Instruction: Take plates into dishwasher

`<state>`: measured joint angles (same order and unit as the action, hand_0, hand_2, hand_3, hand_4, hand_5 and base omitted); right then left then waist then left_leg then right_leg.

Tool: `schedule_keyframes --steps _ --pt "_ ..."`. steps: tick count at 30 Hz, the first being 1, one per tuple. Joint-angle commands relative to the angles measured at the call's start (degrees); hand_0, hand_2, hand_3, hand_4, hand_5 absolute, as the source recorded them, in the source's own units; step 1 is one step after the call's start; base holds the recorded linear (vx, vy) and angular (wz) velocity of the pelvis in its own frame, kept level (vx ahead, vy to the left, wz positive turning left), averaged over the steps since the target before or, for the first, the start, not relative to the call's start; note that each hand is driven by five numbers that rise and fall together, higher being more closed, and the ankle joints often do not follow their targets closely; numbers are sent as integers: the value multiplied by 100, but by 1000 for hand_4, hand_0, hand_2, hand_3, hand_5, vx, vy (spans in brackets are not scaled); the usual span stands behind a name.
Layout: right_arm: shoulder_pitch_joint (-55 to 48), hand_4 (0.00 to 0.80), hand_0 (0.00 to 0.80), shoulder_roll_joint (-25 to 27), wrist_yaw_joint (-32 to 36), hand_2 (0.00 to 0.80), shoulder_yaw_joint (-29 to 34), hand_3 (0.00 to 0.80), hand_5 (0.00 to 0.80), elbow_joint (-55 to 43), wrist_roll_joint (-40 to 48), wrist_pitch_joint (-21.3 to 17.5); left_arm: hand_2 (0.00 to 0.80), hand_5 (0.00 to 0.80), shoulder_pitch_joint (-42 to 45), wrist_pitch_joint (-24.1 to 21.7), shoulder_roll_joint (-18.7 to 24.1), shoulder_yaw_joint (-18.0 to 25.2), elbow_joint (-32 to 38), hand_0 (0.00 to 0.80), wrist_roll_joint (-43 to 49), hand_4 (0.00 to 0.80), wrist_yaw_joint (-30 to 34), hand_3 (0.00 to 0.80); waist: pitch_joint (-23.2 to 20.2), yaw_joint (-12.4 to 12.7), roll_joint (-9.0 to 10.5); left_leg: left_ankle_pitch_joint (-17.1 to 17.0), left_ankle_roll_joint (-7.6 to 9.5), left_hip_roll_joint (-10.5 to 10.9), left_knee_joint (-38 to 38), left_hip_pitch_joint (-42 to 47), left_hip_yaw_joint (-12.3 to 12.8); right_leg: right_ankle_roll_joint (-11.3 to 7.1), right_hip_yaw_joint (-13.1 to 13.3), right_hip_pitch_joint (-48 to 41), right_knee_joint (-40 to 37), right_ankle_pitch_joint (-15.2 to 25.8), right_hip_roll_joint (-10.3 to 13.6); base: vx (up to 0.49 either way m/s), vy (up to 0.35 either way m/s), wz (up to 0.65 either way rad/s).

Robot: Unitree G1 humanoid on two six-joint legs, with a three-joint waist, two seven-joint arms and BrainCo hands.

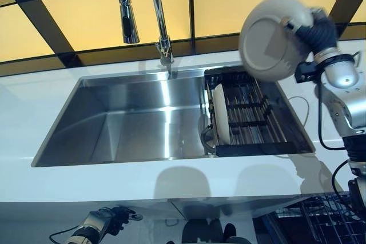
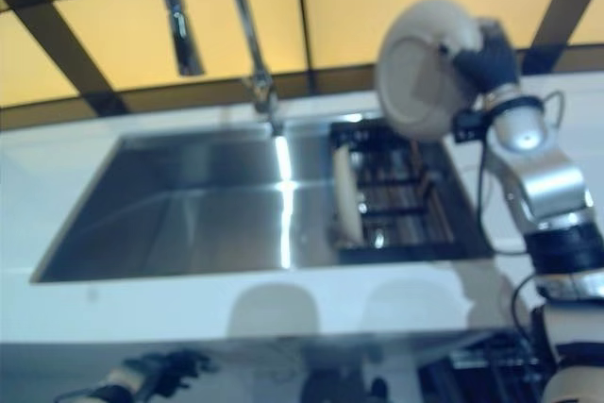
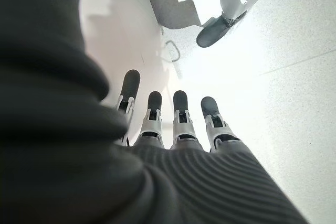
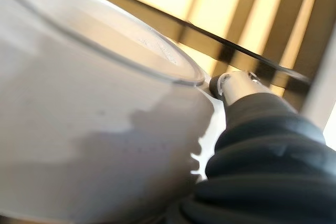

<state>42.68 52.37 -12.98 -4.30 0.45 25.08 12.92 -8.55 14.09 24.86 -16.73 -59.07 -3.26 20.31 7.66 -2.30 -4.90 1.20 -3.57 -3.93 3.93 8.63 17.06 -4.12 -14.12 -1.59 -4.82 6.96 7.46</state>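
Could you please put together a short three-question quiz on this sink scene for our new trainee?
1. True or false: the right hand holds a plate raised above the drying rack.
2. Where is the other plate? A) flat in the sink basin B) on edge in the rack C) on the counter
3. Fill in: the left hand hangs low with its fingers ____.

Key: 1 true; 2 B; 3 straight.

My right hand (image 1: pixel 318 28) is raised high, fingers clamped on a plate (image 1: pixel 269 38). My left hand (image 3: pixel 173 124) hangs low, fingers straight.
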Motion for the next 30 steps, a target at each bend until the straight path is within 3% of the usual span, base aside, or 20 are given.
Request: schedule_keyframes --steps 1,4,7,11,15,17,19,24,29,30 --pt "-94 800 800 110 -389 800 399 800 800 -466 -380 -680 0 0 -292 -520 780 131 64 0 28 0 -71 0 -234 -58 529 76 354 226 -488 -221 -98 -521 537 -27 825 -248 621 -164 146 -4" --pt "-385 800 800 188 -555 800 692 800 800 -677 -589 -775 0 0 -189 -631 691 126 110 0 159 0 -218 0 -119 -79 569 100 444 339 -485 -270 -211 -568 701 247 1122 91 773 -215 185 -13" --pt "-718 800 800 231 -719 800 1002 800 800 -809 -863 -867 0 0 -81 -666 564 107 174 0 308 0 -428 0 -2 -165 620 128 481 436 -412 -261 -162 -634 760 514 1155 439 846 -198 150 -14" --pt "-1070 800 800 214 -936 800 1298 800 800 -911 -1038 -849 0 0 101 -655 372 78 217 0 550 0 -758 0 138 -355 712 163 468 510 -145 -123 209 -796 554 1066 1168 951 819 -174 108 -17" --pt "-1557 800 800 254 -1057 800 1638 800 800 -951 -877 -845 0 0 241 -635 267 103 92 0 653 0 -1007 0 176 -531 710 104 470 449 76 -46 597 -847 412 1288 1300 1065 815 -131 46 -49" --pt "-1932 800 800 232 -1065 800 1855 800 800 -960 -813 -963 0 0 286 -661 252 122 41 0 684 0 -1036 0 154 -588 695 62 478 389 92 -84 805 -827 361 1257 1464 1014 863 -76 -4 -51" --pt "-2244 800 800 167 -1080 800 1998 800 800 -924 -807 -1161 0 0 312 -735 247 98 -8 0 649 0 -1081 0 132 -621 626 152 497 335 96 -89 850 -860 380 1116 1687 784 897 -40 -4 -55" --pt "-2665 800 800 -106 -970 800 2070 800 800 -786 -818 -1484 0 0 135 -923 220 -65 -142 0 412 0 -1181 0 91 -687 507 29 544 190 82 -326 1193 -649 418 716 1986 254 927 -113 -74 -64" --pt "-2869 800 800 -285 -921 800 2059 800 800 -695 -774 -1647 0 0 -67 -1083 265 -109 -179 0 274 0 -1190 0 -19 -695 522 -107 505 56 68 -547 1413 -632 519 208 1729 -106 841 -74 -239 -70" --pt "-2931 800 800 -354 -871 800 2087 800 800 -673 -752 -1705 0 0 -113 -1085 279 -99 -177 0 236 0 -1212 0 -61 -672 539 -166 456 -11 58 -615 1537 -617 403 10 1438 -293 747 -65 -351 4"
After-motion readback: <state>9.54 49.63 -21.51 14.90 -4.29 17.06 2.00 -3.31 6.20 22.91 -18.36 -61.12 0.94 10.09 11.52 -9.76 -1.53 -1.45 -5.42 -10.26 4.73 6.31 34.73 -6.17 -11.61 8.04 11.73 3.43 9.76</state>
